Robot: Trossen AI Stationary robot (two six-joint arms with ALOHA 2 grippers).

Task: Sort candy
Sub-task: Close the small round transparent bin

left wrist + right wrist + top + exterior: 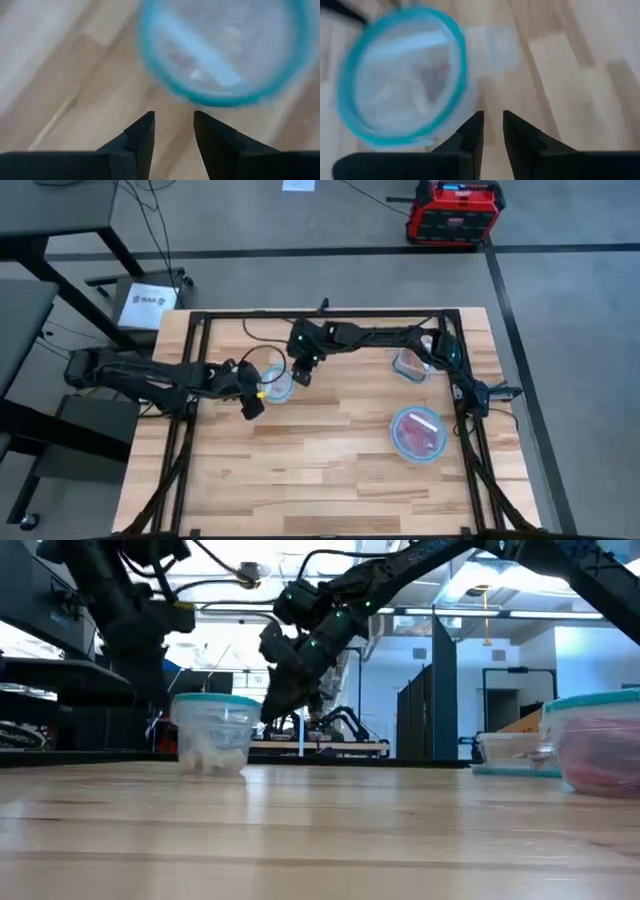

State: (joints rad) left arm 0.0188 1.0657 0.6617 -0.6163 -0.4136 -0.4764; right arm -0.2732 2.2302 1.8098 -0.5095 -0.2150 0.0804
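Observation:
A clear blue-rimmed container [279, 386] stands on the table at the far left of centre, with pale wrapped candy [212, 746] in it. My left gripper [251, 405] hovers just to its near left, open, with nothing between its fingers [174, 116]. My right gripper [301, 374] hangs above the table just right of the same container, open by a narrow gap [493, 114], also with nothing in it. Red candy [418, 435] lies in a second container [437, 423] at the right.
A third clear container [409, 363] stands at the far right, under my right arm. A black frame [320, 313] runs along the table's far edge and down both sides. The bare wooden table top [310, 470] spreads across the near half.

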